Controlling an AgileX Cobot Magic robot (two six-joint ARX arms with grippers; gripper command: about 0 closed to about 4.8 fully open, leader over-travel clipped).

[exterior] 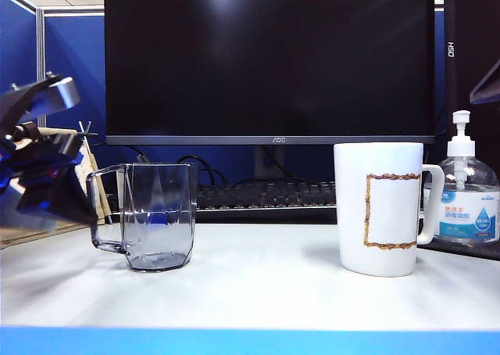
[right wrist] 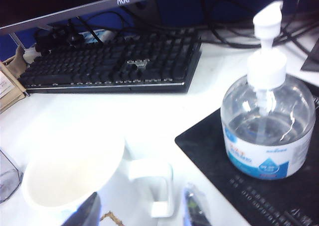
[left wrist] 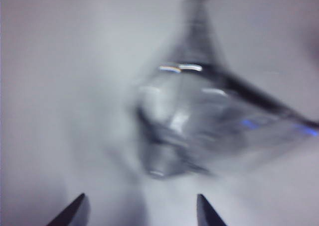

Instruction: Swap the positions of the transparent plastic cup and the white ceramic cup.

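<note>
The transparent plastic cup (exterior: pixel 156 214) stands left of centre on the white table, its handle turned to the left. The white ceramic cup (exterior: pixel 381 206) stands to the right, with its handle on the right. My left gripper (exterior: pixel 58 191) hovers just left of the plastic cup's handle. In the blurred left wrist view the gripper (left wrist: pixel 141 213) is open and empty, and the plastic cup (left wrist: pixel 199 121) lies ahead of it. My right gripper (right wrist: pixel 142 211) is part open, off to the right of the ceramic cup (right wrist: pixel 75 173). It touches nothing.
A clear pump bottle (exterior: pixel 467 195) stands on a black mat (right wrist: pixel 279 191) right of the white mug. A black keyboard (right wrist: pixel 114 61) and a large monitor (exterior: pixel 269 58) are behind the cups. The table's blue front edge (exterior: pixel 250 342) is near.
</note>
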